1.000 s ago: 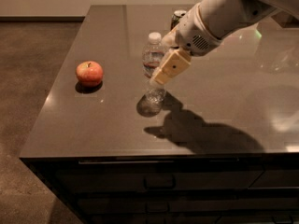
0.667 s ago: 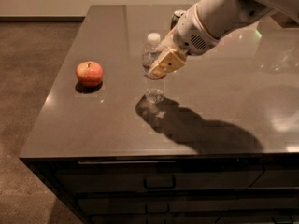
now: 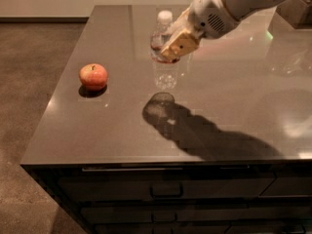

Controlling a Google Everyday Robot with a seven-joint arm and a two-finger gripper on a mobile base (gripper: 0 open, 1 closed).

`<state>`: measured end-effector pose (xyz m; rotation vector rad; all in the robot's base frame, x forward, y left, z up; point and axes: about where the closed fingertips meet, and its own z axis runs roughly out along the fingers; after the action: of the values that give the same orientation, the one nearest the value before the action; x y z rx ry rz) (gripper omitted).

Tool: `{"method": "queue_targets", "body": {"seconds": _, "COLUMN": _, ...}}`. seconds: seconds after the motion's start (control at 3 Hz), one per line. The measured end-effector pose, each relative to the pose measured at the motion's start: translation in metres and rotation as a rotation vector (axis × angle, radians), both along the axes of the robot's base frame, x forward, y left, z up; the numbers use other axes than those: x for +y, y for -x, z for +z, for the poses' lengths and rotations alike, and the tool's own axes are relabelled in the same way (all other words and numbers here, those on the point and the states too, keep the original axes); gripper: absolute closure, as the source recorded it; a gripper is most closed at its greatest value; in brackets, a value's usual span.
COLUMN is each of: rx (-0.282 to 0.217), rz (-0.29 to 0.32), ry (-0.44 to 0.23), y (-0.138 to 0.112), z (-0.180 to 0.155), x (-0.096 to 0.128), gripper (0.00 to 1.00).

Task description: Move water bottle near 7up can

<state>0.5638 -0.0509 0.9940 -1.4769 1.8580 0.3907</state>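
Filling most of the view is a dark, glossy counter [image 3: 234, 106] with a row of drawers [image 3: 165, 189] along its front, at six o'clock. A white robot arm [image 3: 234, 1] reaches in from two o'clock and slants down toward the middle of the counter's far half. Its broad shadow [image 3: 195, 130] lies on the surface at five o'clock from the bottle, ending in a round dark patch just below the bottle's base.

The water bottle [image 3: 165, 72] stands upright in the air near the counter's centre, white cap at twelve o'clock. Its clear base appears to be off the surface, a little above that dark patch.

A red apple [image 3: 93, 76] sits on the counter well apart at nine o'clock from the bottle, near the left edge.

The gripper [image 3: 170, 48] is clamped around the bottle's middle, narrowed to the bottle's width. One tan finger [image 3: 180, 44] presses across the dark red label band. The other is hidden behind the bottle.
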Motion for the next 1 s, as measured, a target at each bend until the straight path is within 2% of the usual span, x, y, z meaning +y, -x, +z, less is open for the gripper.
{"method": "queue_targets", "body": {"seconds": 0.33, "rx": -0.052, "rz": -0.087, "ry": -0.028, "y": -0.017, "z": 0.033, "x": -0.017, "gripper": 1.00}}
{"method": "queue_targets", "body": {"seconds": 0.67, "rx": -0.065, "rz": -0.176, "ry": -0.042, "y": -0.038, "z": 0.049, "x": -0.035, "gripper": 1.00}}
{"method": "queue_targets", "body": {"seconds": 1.0, "rx": -0.067, "rz": -0.187, "ry": -0.046, "y": -0.039, "z": 0.053, "x": -0.037, "gripper": 1.00}}
